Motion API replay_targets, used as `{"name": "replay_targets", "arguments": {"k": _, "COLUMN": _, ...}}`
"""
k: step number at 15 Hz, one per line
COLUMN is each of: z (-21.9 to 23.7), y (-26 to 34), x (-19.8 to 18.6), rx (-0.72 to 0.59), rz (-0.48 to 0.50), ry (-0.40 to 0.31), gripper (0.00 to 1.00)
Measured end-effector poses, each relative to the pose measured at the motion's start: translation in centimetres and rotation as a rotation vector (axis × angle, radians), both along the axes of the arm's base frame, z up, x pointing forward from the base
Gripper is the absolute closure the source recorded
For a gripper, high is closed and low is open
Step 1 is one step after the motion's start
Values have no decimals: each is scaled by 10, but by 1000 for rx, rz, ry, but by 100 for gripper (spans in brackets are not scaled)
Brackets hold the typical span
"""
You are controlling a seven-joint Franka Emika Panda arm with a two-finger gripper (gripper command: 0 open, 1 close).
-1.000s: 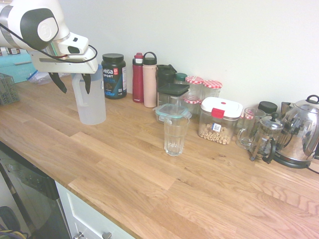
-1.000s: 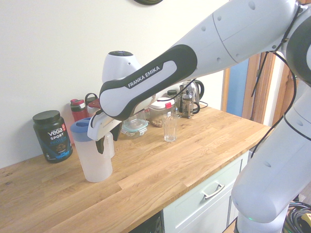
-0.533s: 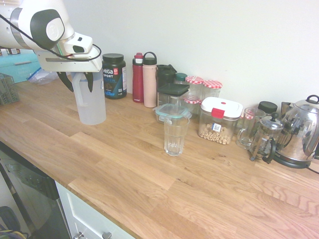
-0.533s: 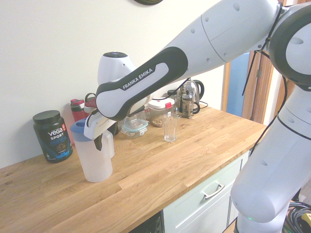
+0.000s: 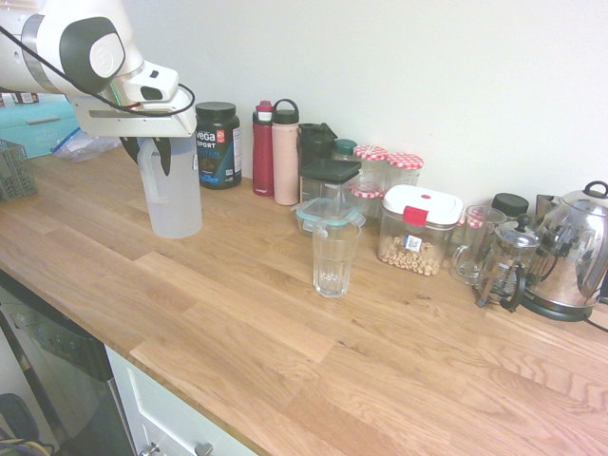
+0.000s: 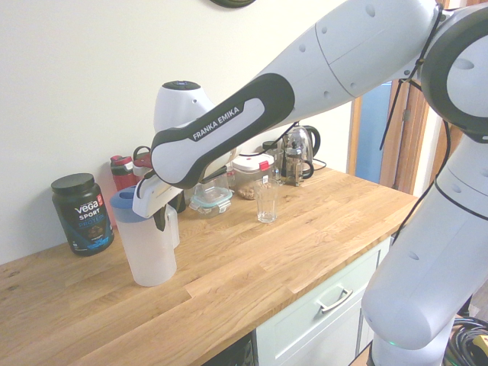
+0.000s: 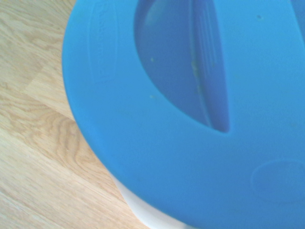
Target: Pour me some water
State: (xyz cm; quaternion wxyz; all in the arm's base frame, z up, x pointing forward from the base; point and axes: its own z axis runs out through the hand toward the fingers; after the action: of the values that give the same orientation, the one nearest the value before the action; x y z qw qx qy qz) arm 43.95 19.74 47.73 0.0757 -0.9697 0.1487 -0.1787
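"one frosted jug (image 5: 173,199) with a blue lid (image 6: 128,204): where on the table (image 5: 237,313)?"

"toward ten o'clock in the first exterior view, upright on the wood. in the second, toward eight o'clock."

"and the jaws (image 5: 147,161)?"

"spread, with a gap between, right at the jug's top. pointing down toward six o'clock. touching the handle (image 6: 174,229) or just beside? can't tell."

"water level?"

"can't tell through that cloudy wall."

"any glass nearby?"

"yes, a clear tumbler (image 5: 334,261), upright, at about four o'clock from the jug and well apart from it."

"around that?"

"at one o'clock from the tumbler, a glass box (image 5: 328,214) with a clip lid. at two o'clock, a white-lidded container (image 5: 418,233) with small rings inside. farther along toward three o'clock, a french press (image 5: 508,261) and a steel kettle (image 5: 568,252), side by side."

"behind the jug?"

"a black tub (image 5: 218,147) at one o'clock, then a red bottle (image 5: 263,152) and a pink bottle (image 5: 285,157) at two."

"and up close, in the wrist view?"

"mostly blue lid, with a curved recess (image 7: 176,62)."
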Motion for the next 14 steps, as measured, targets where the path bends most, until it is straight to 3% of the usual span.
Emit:
{"name": "replay_targets", "arguments": {"k": 9, "z": 6, "y": -3, "x": -5, "rx": 0, "rz": -15, "ry": 23, "gripper": 100}}
{"name": "replay_targets", "arguments": {"k": 14, "z": 52, "y": -31, "x": -38, "rx": -3, "rz": -60, "ry": 36, "gripper": 100}}
